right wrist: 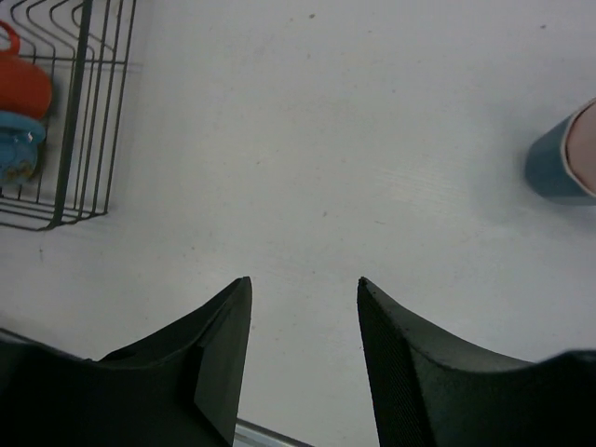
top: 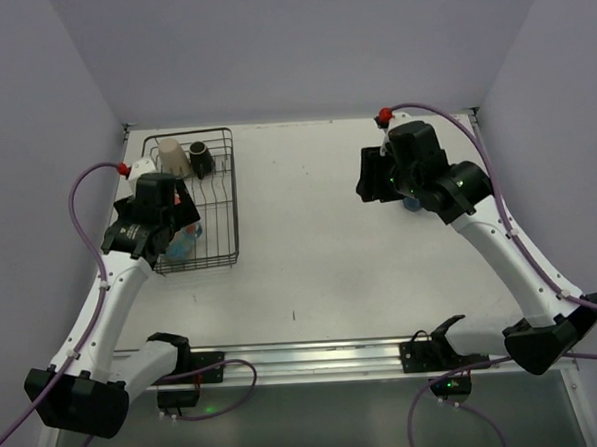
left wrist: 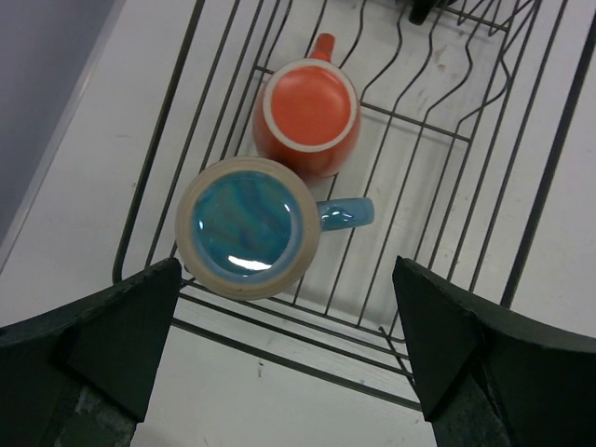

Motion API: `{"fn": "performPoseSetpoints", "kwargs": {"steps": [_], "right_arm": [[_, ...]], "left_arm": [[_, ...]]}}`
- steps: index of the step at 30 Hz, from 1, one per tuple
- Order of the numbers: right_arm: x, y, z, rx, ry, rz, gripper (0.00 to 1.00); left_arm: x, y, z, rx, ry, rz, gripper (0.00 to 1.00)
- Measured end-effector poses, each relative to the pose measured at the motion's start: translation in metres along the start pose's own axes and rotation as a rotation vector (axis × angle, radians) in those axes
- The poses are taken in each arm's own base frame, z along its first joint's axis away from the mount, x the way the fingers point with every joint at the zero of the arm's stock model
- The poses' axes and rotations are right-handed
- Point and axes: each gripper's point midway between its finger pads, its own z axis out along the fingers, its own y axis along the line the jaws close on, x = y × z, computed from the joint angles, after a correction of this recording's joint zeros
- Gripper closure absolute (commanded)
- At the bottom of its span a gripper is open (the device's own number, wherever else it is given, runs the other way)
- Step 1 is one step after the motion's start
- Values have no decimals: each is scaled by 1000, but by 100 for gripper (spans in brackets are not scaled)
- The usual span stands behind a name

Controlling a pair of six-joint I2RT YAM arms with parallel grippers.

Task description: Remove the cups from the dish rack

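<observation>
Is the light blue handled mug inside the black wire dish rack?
Inside: the light blue mug sits on the dish rack wires, beside an orange-red mug.

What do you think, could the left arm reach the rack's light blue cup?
Probably yes: the left gripper hangs open above the light blue cup, nothing covering it, orange cup beside.

Black wire dish rack [top: 214, 220], orange cup [left wrist: 307, 116], light-blue cup [left wrist: 247, 226], upside down inside

Seen from above, my left arm [top: 143, 227] hides part of the light blue cup [top: 183, 246]. My right wrist view cuts a blue cup [right wrist: 551, 172] at its right edge. My left wrist view clips a black cup [left wrist: 421, 8] at the top.
</observation>
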Motion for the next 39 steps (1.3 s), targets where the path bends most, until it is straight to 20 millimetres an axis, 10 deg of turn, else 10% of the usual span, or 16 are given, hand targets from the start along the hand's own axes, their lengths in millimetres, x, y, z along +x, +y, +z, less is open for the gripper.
{"fn": "performPoseSetpoints", "kwargs": {"steps": [10,28,39], "right_arm": [[66,41,25,-158,124,-74,47],[79,55,14,-271,92,-89,46],[80,66,1,-346,87,-127,45]], "left_arm": [[16,25,15,-149,71,62,0],[2,22,-9,15,-14,208,0],[16,21,15,36,120,362,0]]}}
